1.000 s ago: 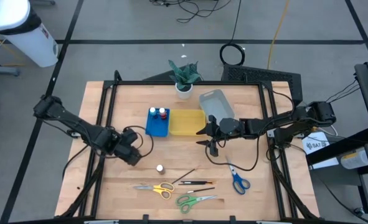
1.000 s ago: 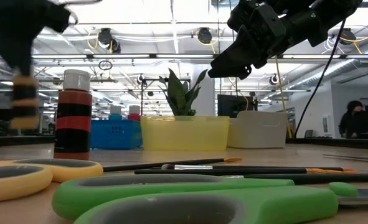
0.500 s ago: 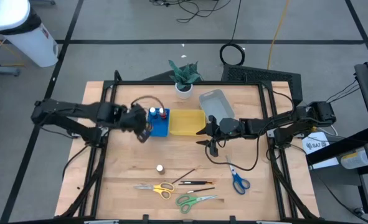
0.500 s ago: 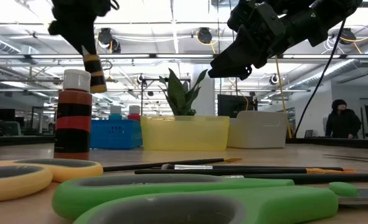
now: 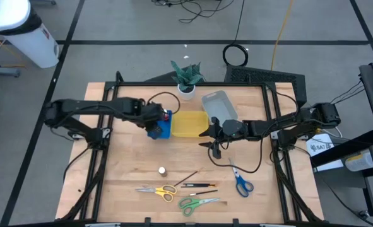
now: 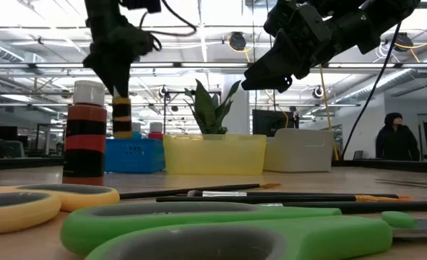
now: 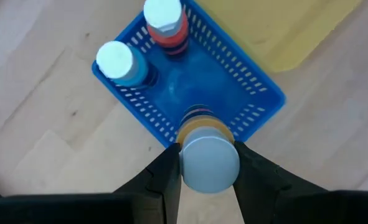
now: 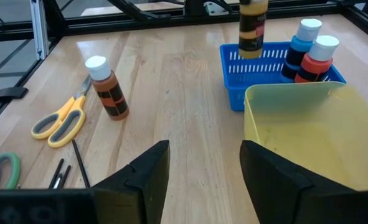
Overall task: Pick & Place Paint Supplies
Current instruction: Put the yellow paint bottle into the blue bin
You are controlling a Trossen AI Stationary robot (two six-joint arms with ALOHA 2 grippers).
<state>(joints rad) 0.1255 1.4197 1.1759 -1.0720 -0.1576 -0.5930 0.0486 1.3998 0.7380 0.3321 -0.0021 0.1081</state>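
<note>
My left gripper (image 5: 153,118) (image 6: 119,85) hangs over the blue tray (image 5: 161,129) (image 7: 233,87), shut on a yellow-labelled paint bottle (image 6: 122,119) (image 8: 253,28). A blue bottle (image 7: 118,62) and a red bottle (image 7: 165,25) stand in that tray. A brown bottle with a white cap (image 5: 162,171) (image 8: 107,90) stands on the table. Near it lie yellow scissors (image 5: 159,190), green scissors (image 5: 195,203), blue scissors (image 5: 241,183) and thin brushes (image 5: 199,183). My right gripper (image 5: 211,135) (image 8: 205,177) hovers open, in front of the yellow tray (image 5: 189,124). My left gripper pinches the yellow bottle's top end, at its pale cap (image 7: 208,163), between its two fingers (image 7: 165,180). It comes from above, pointing down. The bottle hangs upright below the fingers, lifted clear, with its bottom (image 6: 122,135) about level with the blue tray's rim.
A clear tray (image 5: 219,106) sits to the right of the yellow one, and a small potted plant (image 5: 186,79) stands at the far edge. A black frame borders the table. Bare wood lies between the trays and the scissors. A person (image 6: 394,137) stands in the room behind.
My left gripper has carried the yellow bottle from the table's left-middle toward the far edge and to the right, ending over the blue tray. The bottle was tilted on the way and now hangs upright and lower. My right arm has kept still.
</note>
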